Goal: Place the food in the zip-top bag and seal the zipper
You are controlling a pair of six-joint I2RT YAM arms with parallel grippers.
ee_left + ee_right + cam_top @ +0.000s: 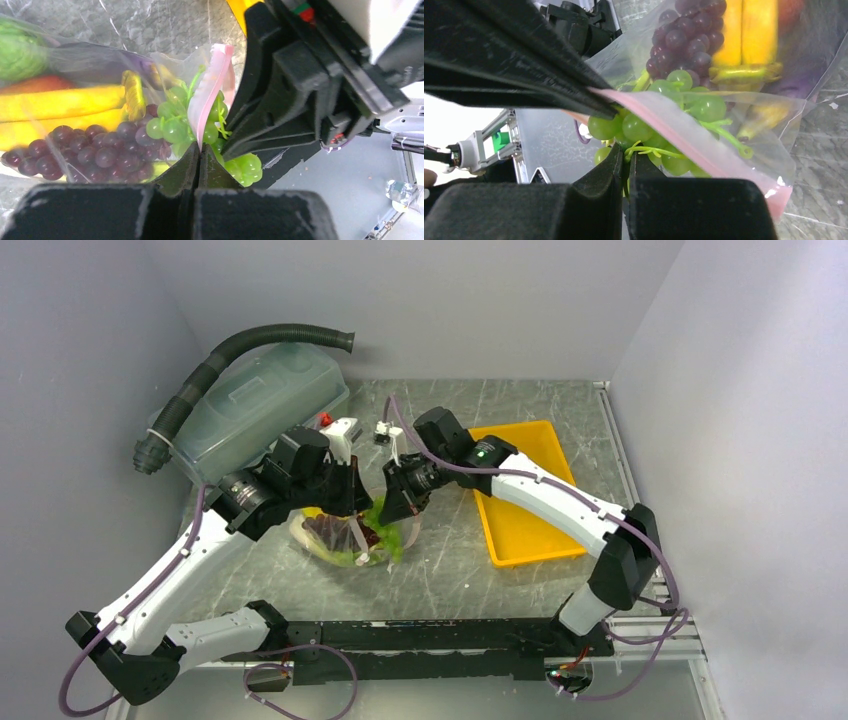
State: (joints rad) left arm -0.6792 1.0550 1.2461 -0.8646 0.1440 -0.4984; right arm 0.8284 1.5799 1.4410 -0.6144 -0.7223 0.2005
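The zip-top bag (pixel 335 542) lies at the table's middle between both arms. In it are dark purple grapes (pixel 85 150), yellow bananas (pixel 60 102), a red-orange pepper (pixel 35 84), an eggplant (pixel 100 57) and a round green vegetable (pixel 17 55). My left gripper (pixel 200 149) is shut on the pink zipper (pixel 212 85) and holds the mouth edge up. My right gripper (pixel 625 156) is shut on the stem of a green grape bunch (pixel 639 127) at the bag's mouth, partly behind the zipper strip (pixel 684 135). In the top view the left gripper (pixel 352 512) and the right gripper (pixel 386 510) nearly touch.
A yellow tray (pixel 520 530) lies to the right of the bag. A large translucent lidded tub (pixel 255 405) with a dark corrugated hose (pixel 250 340) stands at the back left. Grey walls close in on the left, back and right.
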